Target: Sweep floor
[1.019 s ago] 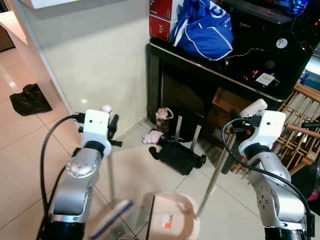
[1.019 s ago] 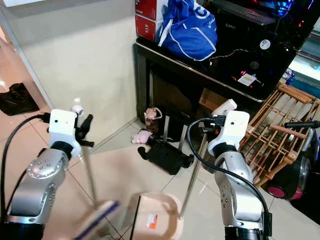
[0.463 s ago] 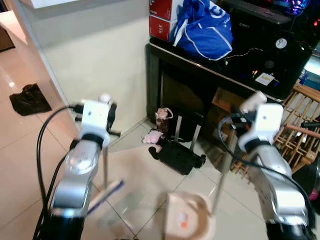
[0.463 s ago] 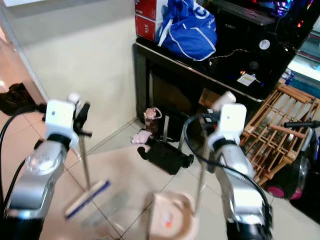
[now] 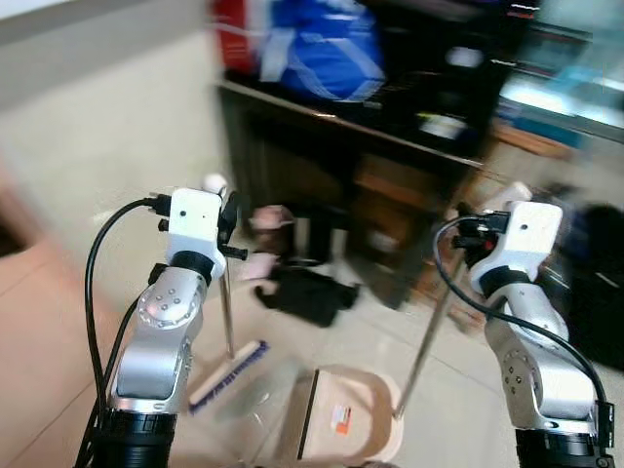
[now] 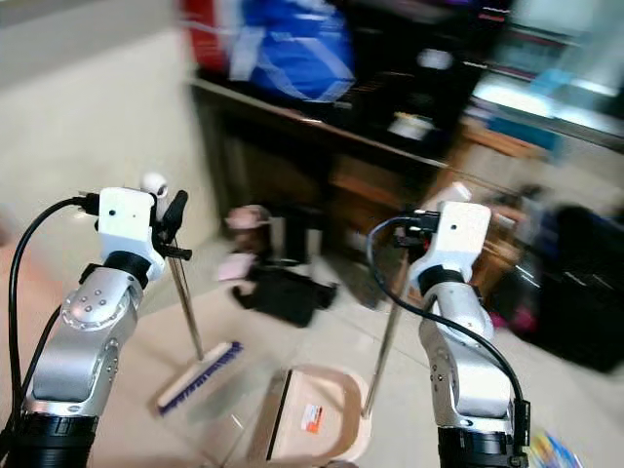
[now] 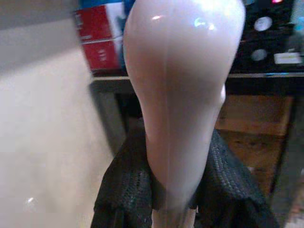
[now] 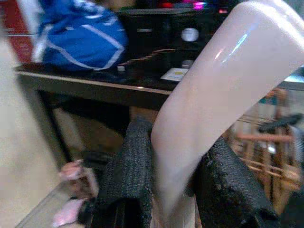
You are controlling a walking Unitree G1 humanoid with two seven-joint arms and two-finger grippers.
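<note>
Two tools are in use, one per arm. At left centre of the left eye view the left gripper [image 5: 226,216] pinches the top of the broom [image 5: 226,322]. Its thin metal pole runs almost straight down from the black fingers to the broom head [image 5: 227,375], a pale bar with blue bristles that lies slanted on the floor [image 5: 58,322] at lower centre-left. In the left wrist view both black fingers [image 7: 124,187] press against the sides of the broom's glossy pale handle knob [image 7: 183,90], which stands up between them.

At right centre the right gripper [image 5: 470,234] is clamped on the dustpan handle [image 5: 429,327], a metal rod that slants down and toward the frame's centre. It meets the beige dustpan [image 5: 346,429] at the bottom centre of the frame. The pan rests flat on the tiles with a small white and orange label [image 5: 340,417] inside, and it sits just right of the broom head, near it but apart. The right wrist view shows the padded fingers [image 8: 132,175] squeezed against the pale curved grip [image 8: 223,90].

Much of the background is smeared by blur. A dark table [image 5: 322,107] crosses the upper half, with a blue bag [image 5: 327,49] on top at upper centre. Under it on the floor lie a black object [image 5: 304,292] and something small and pink [image 5: 255,263] just to its left, both too blurred to identify.
</note>
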